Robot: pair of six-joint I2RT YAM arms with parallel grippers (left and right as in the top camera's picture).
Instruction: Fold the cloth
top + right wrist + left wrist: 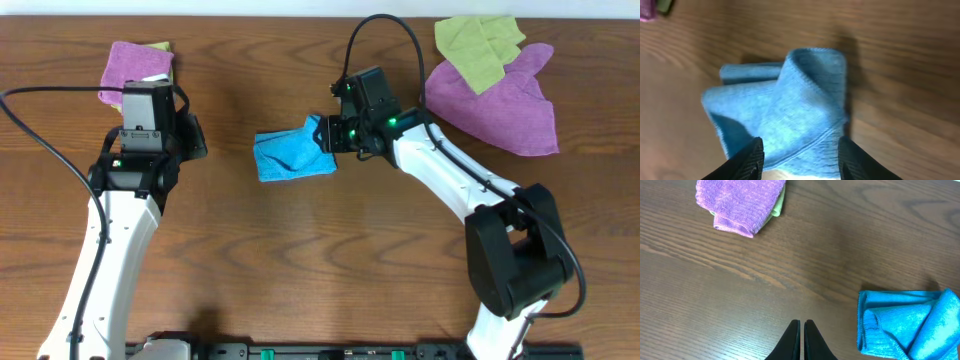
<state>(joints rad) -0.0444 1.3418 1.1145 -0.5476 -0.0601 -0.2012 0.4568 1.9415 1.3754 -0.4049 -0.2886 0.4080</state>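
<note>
The sky-blue cloth (290, 150) lies folded into a small bundle at the table's middle, its right end raised in a loose hump. It fills the right wrist view (790, 115) and shows at the lower right of the left wrist view (907, 325). My right gripper (332, 133) is open right over the cloth's right end, its fingers (799, 155) spread on either side of the fabric. My left gripper (150, 95) is shut and empty (801, 330), over bare wood well left of the cloth.
A folded purple cloth on a yellow-green one (135, 68) lies at the back left, also seen in the left wrist view (740, 202). A purple cloth (500, 100) with a yellow-green cloth (478, 45) on it lies at the back right.
</note>
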